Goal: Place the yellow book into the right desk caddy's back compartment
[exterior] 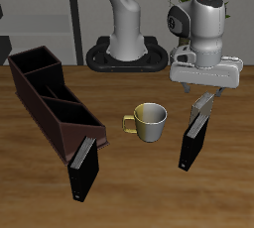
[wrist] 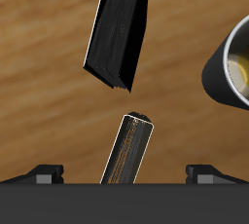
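Note:
The yellow book (exterior: 203, 106) is slim with a grey-tan cover and stands tilted on the table beside the mug; in the wrist view (wrist: 129, 155) I see its top edge. My gripper (exterior: 205, 97) is open and sits right over it, with the fingers (wrist: 44, 174) wide apart on either side of the book's top and not touching it. The right desk caddy (exterior: 52, 95) is a long dark maroon box beside the mug. Its back compartment (exterior: 35, 61) is the end cell farthest from the table's front edge.
A black book (exterior: 191, 141) stands just in front of the yellow one, also in the wrist view (wrist: 121, 28). A second black book (exterior: 82, 168) leans at the caddy's near end. A metal mug (exterior: 151, 121) stands mid-table; its rim shows in the wrist view (wrist: 231, 67).

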